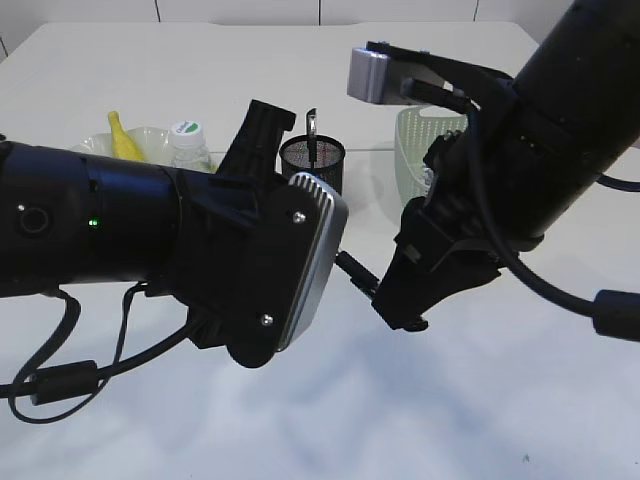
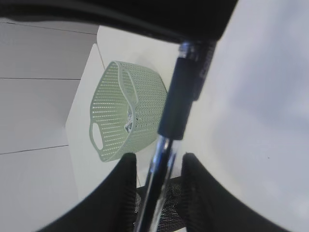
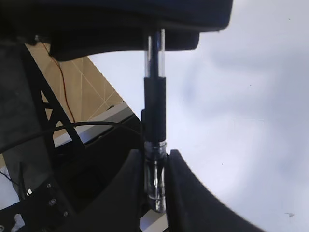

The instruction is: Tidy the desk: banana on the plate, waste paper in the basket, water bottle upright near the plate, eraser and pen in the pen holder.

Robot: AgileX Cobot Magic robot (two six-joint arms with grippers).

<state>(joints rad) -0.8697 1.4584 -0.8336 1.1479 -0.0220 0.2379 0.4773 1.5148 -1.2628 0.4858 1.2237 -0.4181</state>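
Item: right wrist view. We record the right tool (image 3: 155,169), two black fingers (image 3: 128,186) rising from the lower edge, closed on a slim pen (image 3: 155,121) with clear plastic ends and a black middle sleeve. We note the pen standing upright in the frame, its lower clear end pinched between the fingertips, its upper clear end running under a dark black body across the top edge. Behind, we list the plain white surface (image 3: 251,125), filling the right half. At left, we list black arm structure, a thin black cable, a red wire, and tan tiled flooring (image 3: 91,87).
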